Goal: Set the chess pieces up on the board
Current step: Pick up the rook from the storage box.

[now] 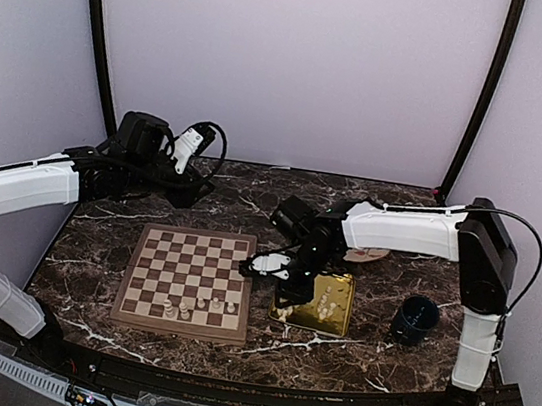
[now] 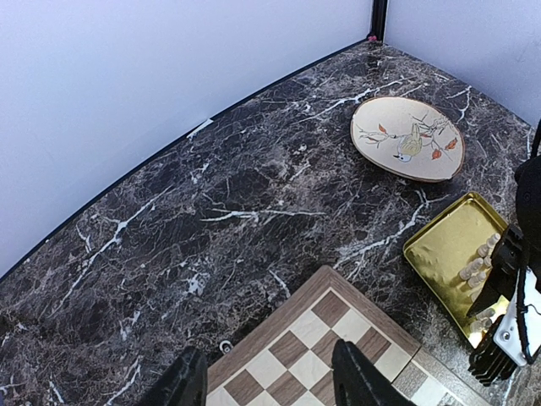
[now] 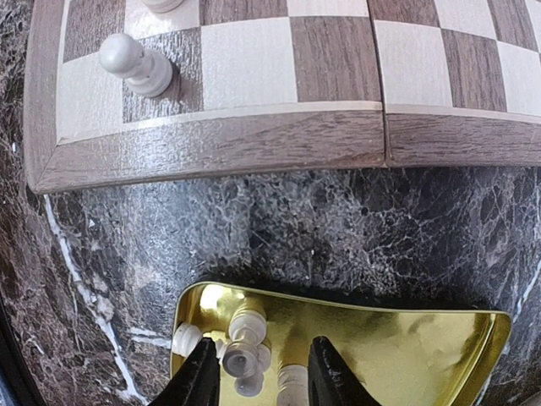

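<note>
The board (image 1: pixel 190 277) lies on the marble table, with several cream chess pieces (image 1: pixel 201 306) standing along its near rows. More chess pieces (image 3: pixel 243 355) lie in the left end of a gold tray (image 3: pixel 406 338). My right gripper (image 3: pixel 266 364) is low over that end, open, its fingers on either side of the heap without clamping any piece. From above, the right gripper (image 1: pixel 289 288) sits over the tray's left end. One pawn (image 3: pixel 135 66) stands on the dark square beside the board's corner square nearest the tray. My left gripper (image 2: pixel 266 368) hovers open and empty above the board's far corner (image 2: pixel 313 347).
A painted oval plate (image 2: pixel 407 137) rests behind the tray (image 2: pixel 448 249), partly under the right arm in the top view. A blue cup (image 1: pixel 416 319) stands to the right of the tray. White walls enclose the back and sides.
</note>
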`<state>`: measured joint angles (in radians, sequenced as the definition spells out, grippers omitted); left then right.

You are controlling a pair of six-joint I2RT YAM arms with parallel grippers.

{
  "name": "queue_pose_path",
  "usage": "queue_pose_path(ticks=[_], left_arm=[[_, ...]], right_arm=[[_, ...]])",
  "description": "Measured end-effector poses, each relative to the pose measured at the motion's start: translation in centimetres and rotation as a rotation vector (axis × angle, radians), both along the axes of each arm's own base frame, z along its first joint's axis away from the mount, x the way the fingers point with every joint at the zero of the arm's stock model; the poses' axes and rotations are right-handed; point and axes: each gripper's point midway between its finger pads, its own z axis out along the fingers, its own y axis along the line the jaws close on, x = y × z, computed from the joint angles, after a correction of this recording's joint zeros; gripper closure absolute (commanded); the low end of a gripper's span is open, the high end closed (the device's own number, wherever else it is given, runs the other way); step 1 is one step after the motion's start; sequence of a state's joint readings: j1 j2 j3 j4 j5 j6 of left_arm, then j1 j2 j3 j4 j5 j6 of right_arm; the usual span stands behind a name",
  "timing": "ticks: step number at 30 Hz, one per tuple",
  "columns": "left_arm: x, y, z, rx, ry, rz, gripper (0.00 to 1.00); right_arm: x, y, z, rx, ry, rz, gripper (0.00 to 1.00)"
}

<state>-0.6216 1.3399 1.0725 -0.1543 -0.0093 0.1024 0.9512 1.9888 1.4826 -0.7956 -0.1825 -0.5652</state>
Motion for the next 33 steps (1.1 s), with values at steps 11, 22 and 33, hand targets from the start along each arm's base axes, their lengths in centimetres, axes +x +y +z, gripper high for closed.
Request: queue_pose_path(ticks=[11,22,33], left_arm=[[0.0,0.0,0.0,0.005,-0.003,-0.004,0.47],[0.0,0.0,0.0,0.005,-0.004,-0.005,0.47],[-0.1,-0.2,0.0,0.002,-0.001,-0.015,0.47]], right_arm=[[-0.4,-0.5,-1.2,-0.042,0.034,-0.007,0.8],[-0.3,0.3,-1.1,-0.019,0.123,-0.031,0.91],[1.8,0.2,0.7,0.083,0.254,-0.115,0.91]])
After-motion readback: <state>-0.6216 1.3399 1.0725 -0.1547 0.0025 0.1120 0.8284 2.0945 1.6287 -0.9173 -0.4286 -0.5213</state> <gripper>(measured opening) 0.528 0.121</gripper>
